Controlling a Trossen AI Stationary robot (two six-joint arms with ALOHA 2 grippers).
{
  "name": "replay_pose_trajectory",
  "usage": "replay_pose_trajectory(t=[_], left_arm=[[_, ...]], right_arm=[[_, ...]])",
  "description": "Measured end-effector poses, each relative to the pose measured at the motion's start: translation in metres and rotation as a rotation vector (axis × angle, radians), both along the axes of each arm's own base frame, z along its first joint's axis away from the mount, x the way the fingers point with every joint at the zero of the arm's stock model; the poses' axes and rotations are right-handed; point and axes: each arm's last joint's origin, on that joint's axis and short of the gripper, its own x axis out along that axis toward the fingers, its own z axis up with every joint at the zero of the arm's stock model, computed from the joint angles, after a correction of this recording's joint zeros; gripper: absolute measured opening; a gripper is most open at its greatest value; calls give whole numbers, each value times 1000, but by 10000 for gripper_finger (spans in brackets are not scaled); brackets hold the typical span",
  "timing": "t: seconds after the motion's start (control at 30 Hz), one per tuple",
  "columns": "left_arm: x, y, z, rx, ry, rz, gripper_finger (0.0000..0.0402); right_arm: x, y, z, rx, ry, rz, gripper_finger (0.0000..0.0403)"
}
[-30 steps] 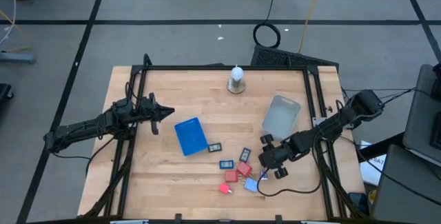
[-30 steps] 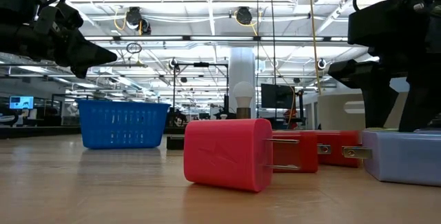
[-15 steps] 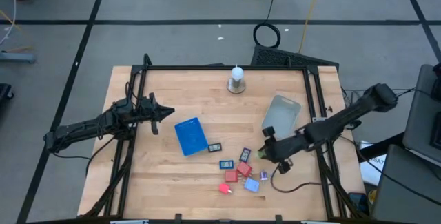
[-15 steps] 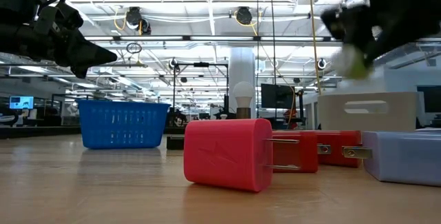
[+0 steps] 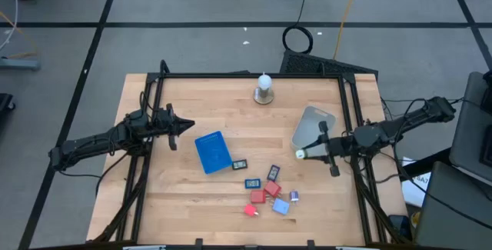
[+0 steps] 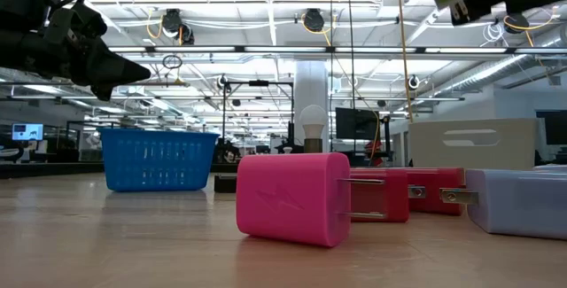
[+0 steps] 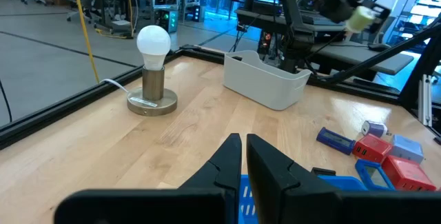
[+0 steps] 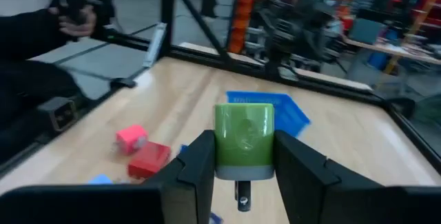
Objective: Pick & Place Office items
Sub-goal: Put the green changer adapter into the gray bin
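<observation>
Right pincer [image 5: 306, 154] with green-and-white piece [image 5: 300, 155] at grey container's [image 5: 314, 125] near edge, above the table [image 5: 231, 104]

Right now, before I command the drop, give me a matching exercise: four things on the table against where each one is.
Things:
1. green-and-white charger
2. light bulb on its base
3. blue basket
4. pink charger

Places:
A. far edge of the table
B. held in the right gripper
C. table middle, nearest the left gripper
D. lying nearest the low camera

Pairs: 1-B, 2-A, 3-C, 4-D
</observation>
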Motion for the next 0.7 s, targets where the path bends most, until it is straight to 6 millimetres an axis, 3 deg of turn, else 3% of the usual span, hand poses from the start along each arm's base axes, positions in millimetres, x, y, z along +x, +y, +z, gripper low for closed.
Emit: replay_pose_trajectory(t=[0.13, 0.47, 0.57, 0.7], left_arm=[[0, 0, 0, 0, 0, 0, 24], [0, 0, 0, -1, 0, 2, 24], [0, 0, 0, -1, 0, 2, 24], [0, 0, 0, -1, 0, 3, 24]], right_arm=[[-14, -12, -14, 38, -28, -73, 113], [-29, -23, -22, 79, -52, -109, 113], [-28, -27, -16, 109, -10, -173, 113], [-30, -33, 9, 109, 133, -257, 113]])
